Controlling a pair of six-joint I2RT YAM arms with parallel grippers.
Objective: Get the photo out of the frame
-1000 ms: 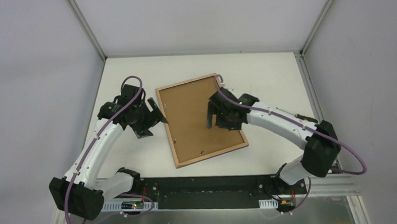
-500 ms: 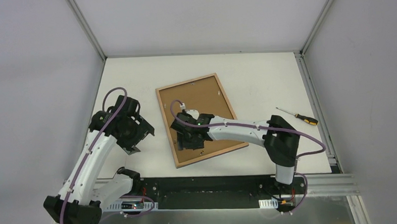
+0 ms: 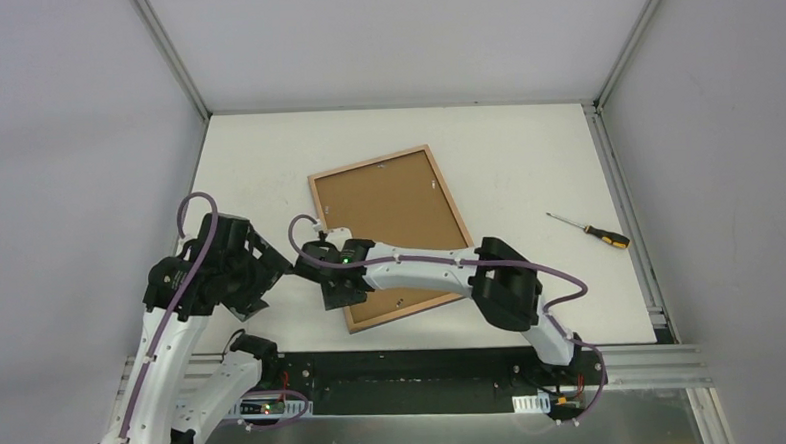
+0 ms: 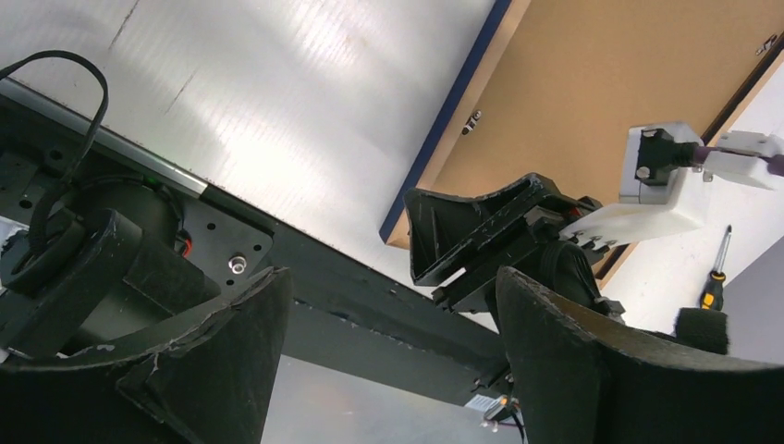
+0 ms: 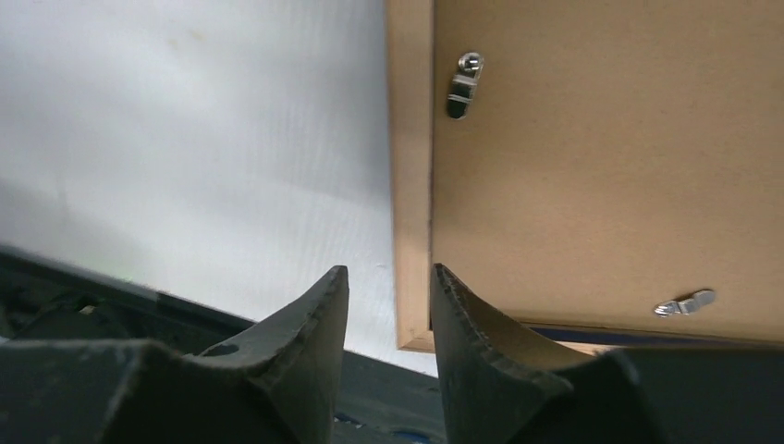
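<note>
My right gripper (image 5: pixel 388 273) hangs at the frame's (image 3: pixel 394 212) near-left corner, jaws almost together astride it; gripping or not, I cannot tell.

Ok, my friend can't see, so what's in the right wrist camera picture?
The right gripper, its two dark fingers a narrow gap apart, is over a corner of the frame, which lies face down. Its brown back board has two small metal clips, and white table shows on the left.
</note>
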